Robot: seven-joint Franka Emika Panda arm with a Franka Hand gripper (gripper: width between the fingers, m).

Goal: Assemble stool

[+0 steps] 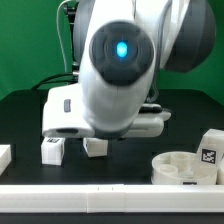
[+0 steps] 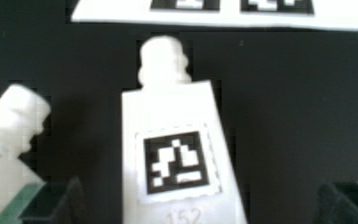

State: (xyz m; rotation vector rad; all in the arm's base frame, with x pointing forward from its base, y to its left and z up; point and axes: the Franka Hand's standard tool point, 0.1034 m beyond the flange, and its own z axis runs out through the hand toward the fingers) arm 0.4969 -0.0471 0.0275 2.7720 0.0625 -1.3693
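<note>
In the wrist view a white leg block (image 2: pixel 179 150) with a square tag and a peg at its far end lies on the black table. My gripper (image 2: pixel 197 205) is open. Its dark fingers (image 2: pixel 43 205) stand on either side of the block's near end, with a gap on each side. A second leg block (image 2: pixel 7 135) lies tilted beside it. In the exterior view the arm hides the gripper. Two leg blocks (image 1: pixel 52 150) (image 1: pixel 95 146) lie under it. The round rimmed seat disc (image 1: pixel 185 168) sits at the exterior view's right, with a tagged leg block (image 1: pixel 210 148) behind it.
The marker board (image 2: pixel 211 8) lies just beyond the leg block's peg. A plain white bar (image 1: pixel 100 190) runs along the table's front edge. Another white piece (image 1: pixel 4 157) sits at the exterior view's left edge.
</note>
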